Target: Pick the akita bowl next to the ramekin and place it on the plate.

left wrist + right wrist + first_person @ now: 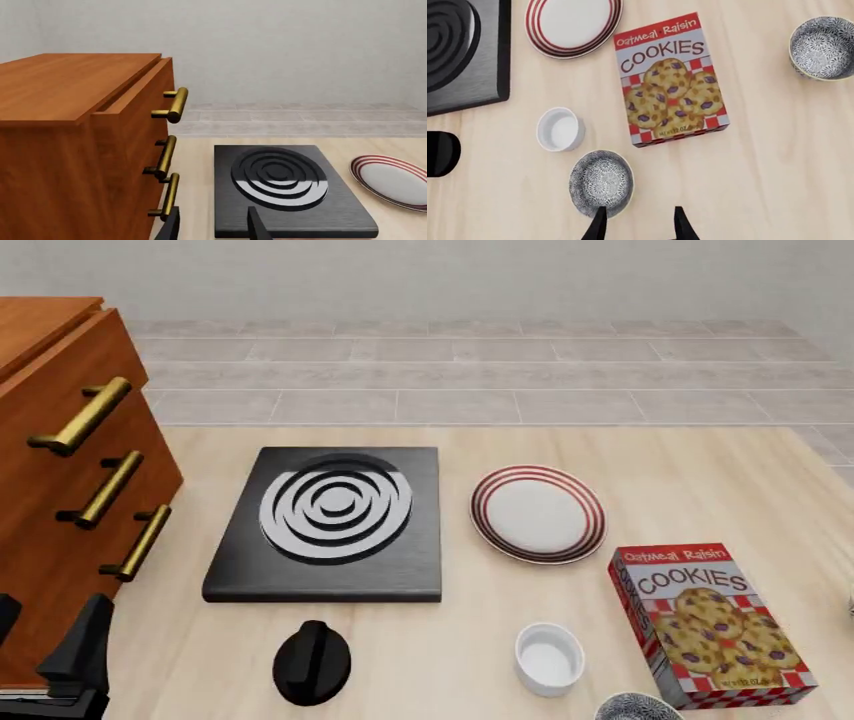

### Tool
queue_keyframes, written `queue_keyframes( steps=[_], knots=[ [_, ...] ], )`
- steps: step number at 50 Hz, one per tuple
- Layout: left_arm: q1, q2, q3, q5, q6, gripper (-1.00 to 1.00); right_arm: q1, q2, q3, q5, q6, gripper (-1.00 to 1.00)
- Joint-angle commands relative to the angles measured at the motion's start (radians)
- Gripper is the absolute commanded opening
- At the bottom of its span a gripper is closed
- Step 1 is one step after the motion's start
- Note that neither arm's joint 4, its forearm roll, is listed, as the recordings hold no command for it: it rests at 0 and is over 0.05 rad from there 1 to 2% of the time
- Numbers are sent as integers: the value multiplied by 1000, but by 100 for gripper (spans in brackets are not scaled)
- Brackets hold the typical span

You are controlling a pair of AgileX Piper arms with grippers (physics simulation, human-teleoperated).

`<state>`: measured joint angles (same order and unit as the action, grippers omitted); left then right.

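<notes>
The right gripper (635, 222) is spread open and empty at the lower centre, beside the akita bowl (602, 183). Left of centre, the ramekin (560, 129) sits close by. A second speckled bowl (823, 47) at upper right could be mistaken for it. The plate (574, 24) lies at the top.
</notes>
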<state>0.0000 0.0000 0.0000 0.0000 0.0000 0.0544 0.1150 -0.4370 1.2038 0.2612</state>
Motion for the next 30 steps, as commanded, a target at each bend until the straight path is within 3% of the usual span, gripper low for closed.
queue_keyframes(
  steps=[1,30],
  knots=[
    [0,0,0,0,0,100,37,5,66,-62,36,100],
    [0,0,0,0,0,100,60,133,220,-309,80,100]
  ],
)
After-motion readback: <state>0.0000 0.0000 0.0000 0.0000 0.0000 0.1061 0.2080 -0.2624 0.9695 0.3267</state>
